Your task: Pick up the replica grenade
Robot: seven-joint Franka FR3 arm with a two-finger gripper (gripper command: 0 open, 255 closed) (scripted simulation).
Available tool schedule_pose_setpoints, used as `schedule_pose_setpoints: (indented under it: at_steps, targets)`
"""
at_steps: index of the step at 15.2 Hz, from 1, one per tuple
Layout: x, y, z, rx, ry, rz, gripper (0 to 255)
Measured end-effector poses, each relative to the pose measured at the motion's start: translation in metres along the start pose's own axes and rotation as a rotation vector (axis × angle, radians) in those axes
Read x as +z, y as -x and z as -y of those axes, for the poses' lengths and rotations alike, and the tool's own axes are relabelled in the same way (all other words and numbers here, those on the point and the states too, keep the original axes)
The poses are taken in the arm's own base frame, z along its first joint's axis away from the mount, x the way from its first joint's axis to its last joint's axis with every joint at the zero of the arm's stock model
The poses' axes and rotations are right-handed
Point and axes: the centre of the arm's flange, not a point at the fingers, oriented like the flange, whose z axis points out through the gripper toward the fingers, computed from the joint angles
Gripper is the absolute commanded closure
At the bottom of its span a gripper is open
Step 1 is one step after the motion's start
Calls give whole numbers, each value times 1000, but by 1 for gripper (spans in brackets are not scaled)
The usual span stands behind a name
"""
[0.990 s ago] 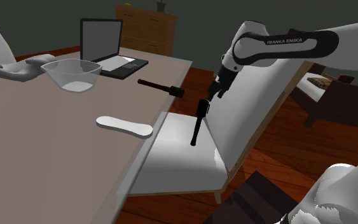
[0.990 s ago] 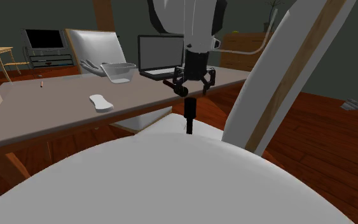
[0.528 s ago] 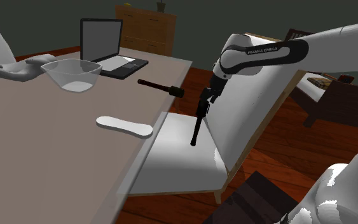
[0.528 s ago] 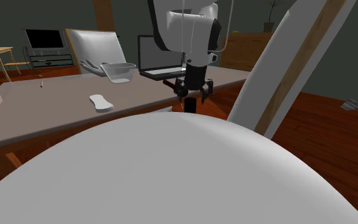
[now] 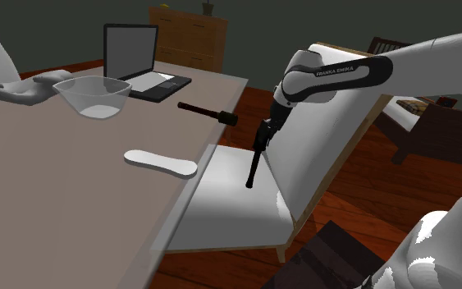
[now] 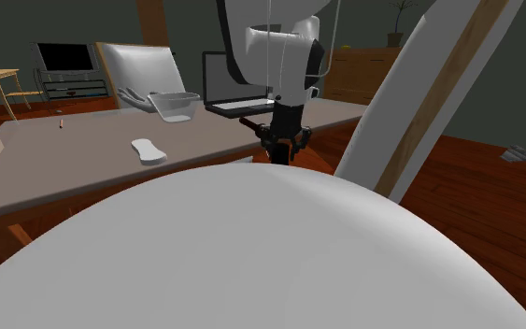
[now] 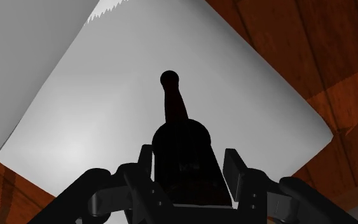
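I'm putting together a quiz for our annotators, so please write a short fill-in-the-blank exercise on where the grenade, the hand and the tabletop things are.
1. The replica grenade stands upright on the white seat of a ____.
2. The hand clasps the grenade's ____ end, while its lower end rests on the seat.
3. On the table, the clear bowl sits beside an open ____.
Missing words: chair; upper; laptop.
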Motion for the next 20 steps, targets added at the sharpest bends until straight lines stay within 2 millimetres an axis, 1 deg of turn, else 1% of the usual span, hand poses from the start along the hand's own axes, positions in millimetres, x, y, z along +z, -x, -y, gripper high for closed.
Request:
schedule_pose_setpoints:
  at_steps: [8, 12, 20]
  targets:
    - [-2, -1, 1, 0, 0, 1, 255]
    - [-19, -3, 1, 0, 0, 2, 255]
    - [-61, -11, 5, 0, 0, 2, 255]
